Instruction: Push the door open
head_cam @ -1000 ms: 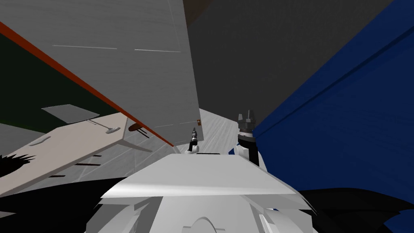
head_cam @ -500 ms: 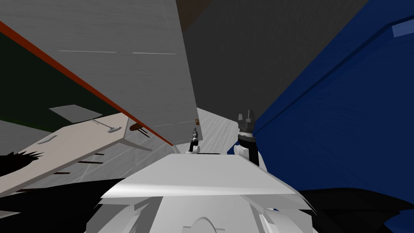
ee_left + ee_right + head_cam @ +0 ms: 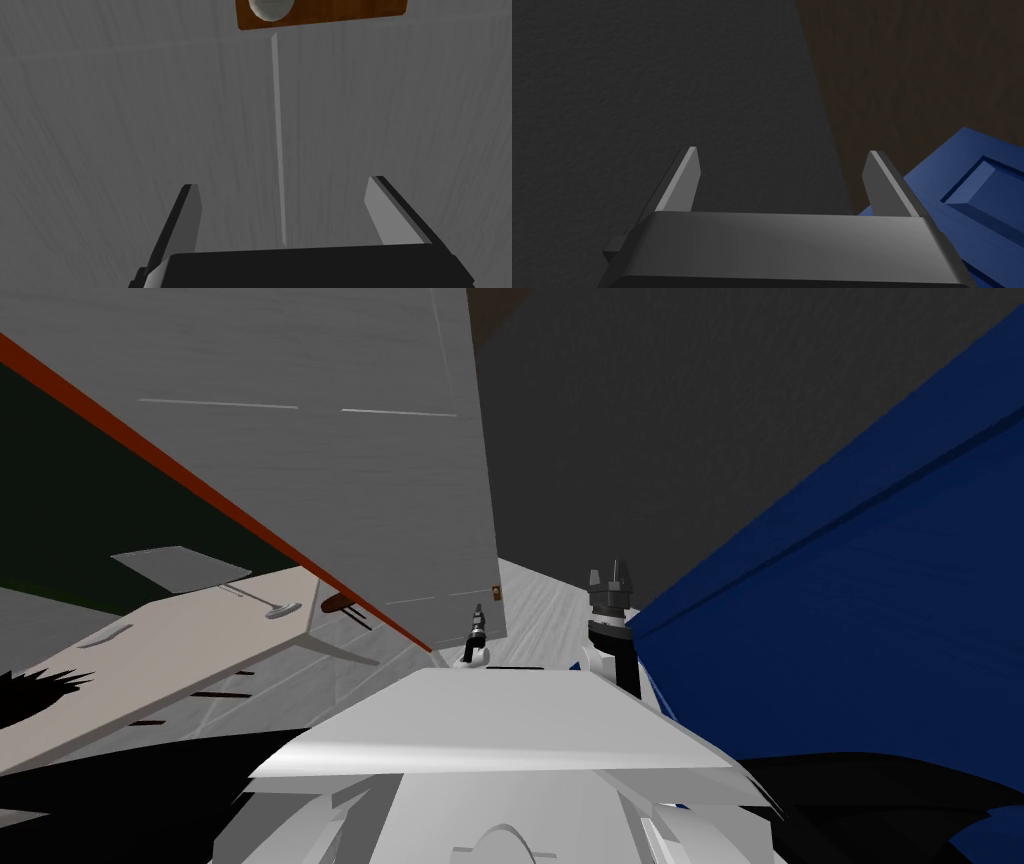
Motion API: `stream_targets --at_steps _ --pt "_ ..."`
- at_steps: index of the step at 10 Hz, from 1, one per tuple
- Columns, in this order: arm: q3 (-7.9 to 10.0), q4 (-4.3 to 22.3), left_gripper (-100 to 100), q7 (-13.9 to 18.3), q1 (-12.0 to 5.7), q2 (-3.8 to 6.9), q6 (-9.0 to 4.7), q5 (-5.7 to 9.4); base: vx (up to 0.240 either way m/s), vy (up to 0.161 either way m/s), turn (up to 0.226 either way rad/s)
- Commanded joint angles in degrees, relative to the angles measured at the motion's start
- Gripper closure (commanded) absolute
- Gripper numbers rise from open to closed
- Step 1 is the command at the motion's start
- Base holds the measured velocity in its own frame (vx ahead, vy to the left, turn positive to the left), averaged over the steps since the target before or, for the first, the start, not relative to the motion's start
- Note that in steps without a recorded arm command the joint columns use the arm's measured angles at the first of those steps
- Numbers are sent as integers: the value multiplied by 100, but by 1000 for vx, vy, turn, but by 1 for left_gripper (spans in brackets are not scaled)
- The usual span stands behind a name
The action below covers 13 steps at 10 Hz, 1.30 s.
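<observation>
A grey door [image 3: 330,488] slants across the left half of the head view, with a small brown plate [image 3: 495,589] near its free edge. My left gripper [image 3: 479,610] is close to the door, just short of that plate. In the left wrist view the door [image 3: 125,125] faces the open left gripper [image 3: 285,210], with nothing between the fingers. Beyond the fingertips are the brown plate [image 3: 350,12] and a pale round knob [image 3: 270,7]. My right gripper [image 3: 610,573] is raised to the right; it [image 3: 782,177] is open and empty.
A dark grey wall [image 3: 620,438] stands ahead, and a blue panelled surface [image 3: 850,588] runs close along my right side. To the left is a beige table [image 3: 180,638] with a grey sheet [image 3: 170,566]. Grey plank floor [image 3: 545,608] shows between the door and the wall.
The whole head view swung a little left, then back right: my own move. Both grippers keep their places relative to my chest.
</observation>
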Motion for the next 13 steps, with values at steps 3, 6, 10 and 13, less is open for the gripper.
stream_targets --at_steps 3,6,10,13 --pt "44 -25 -100 23 1 269 12 -3 212 54 -20" --pt "78 -5 -100 53 -13 236 8 -6 178 -75 -25" --pt "114 17 -100 86 -29 -101 4 -10 159 -97 -13" --pt "123 166 100 115 -91 -30 -55 -3 7 -5 0"
